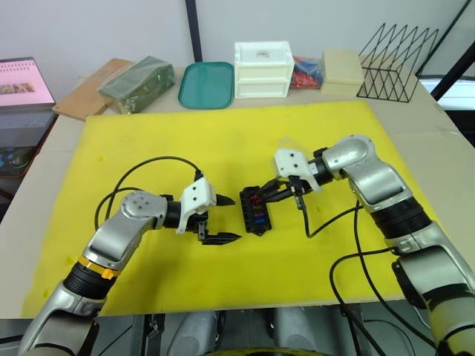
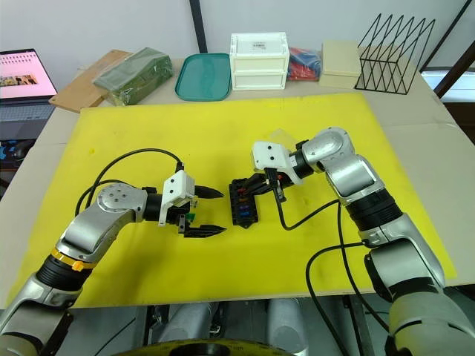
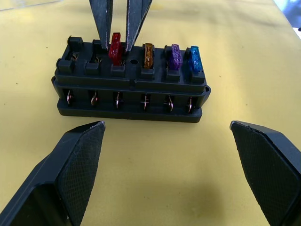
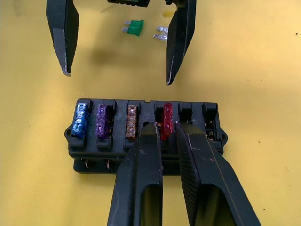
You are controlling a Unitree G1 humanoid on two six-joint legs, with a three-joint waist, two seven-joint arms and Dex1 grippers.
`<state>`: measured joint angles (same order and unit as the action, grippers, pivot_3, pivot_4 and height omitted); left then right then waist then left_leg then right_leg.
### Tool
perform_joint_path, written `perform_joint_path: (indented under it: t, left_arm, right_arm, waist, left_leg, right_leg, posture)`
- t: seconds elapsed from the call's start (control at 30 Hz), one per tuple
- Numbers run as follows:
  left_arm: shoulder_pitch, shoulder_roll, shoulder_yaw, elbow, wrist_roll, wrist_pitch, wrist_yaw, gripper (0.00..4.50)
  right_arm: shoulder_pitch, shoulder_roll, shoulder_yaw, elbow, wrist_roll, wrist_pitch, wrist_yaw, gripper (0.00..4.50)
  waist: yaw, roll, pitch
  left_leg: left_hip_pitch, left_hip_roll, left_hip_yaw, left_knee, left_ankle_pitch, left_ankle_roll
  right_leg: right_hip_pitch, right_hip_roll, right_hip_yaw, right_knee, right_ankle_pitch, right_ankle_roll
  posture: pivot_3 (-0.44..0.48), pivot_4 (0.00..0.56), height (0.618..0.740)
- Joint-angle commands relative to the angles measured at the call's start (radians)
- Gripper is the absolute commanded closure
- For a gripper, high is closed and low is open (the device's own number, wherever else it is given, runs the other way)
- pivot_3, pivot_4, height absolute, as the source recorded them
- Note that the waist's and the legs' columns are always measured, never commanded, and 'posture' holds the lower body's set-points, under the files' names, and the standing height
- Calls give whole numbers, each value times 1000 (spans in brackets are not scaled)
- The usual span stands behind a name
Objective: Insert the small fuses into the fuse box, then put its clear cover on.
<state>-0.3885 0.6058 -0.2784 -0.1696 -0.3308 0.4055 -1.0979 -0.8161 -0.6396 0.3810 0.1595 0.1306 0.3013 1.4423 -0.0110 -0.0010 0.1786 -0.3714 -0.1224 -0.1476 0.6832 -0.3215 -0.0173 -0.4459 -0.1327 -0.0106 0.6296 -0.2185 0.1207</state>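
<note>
My right claw (image 4: 167, 127) pinches the red fuse (image 4: 166, 121) into the fuse box (image 4: 146, 136); left claw (image 3: 169, 160) spread, green fuse (image 4: 135, 27) at top next.

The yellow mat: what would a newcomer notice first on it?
At the mat's middle, the small black plastic fuse box holds blue, purple, orange and red fuses. The right tool pinches the red blade fuse; the left tool waits open beside it.
</note>
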Motion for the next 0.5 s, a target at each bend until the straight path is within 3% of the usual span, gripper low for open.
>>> perform_joint_path:
  t: [0.03,0.5]
  left_arm:
    - [-10,-1,14,-27,1,-4,2,0]
    - [-14,3,19,-22,4,-5,-1,0]
  right_arm:
    - [-24,-4,-24,-46,16,20,10,3852]
    - [-85,-16,-63,-106,77,146,19,3852]
  waist:
    - [0,0,0]
    - [0,0,0]
  left_leg:
    - [0,0,0,0,0,0]
    - [0,0,0,0,0,0]
  right_leg:
    - [0,0,0,0,0,0]
    - [0,0,0,0,0,0]
  posture:
    - [0,150,740]
    - [0,150,740]
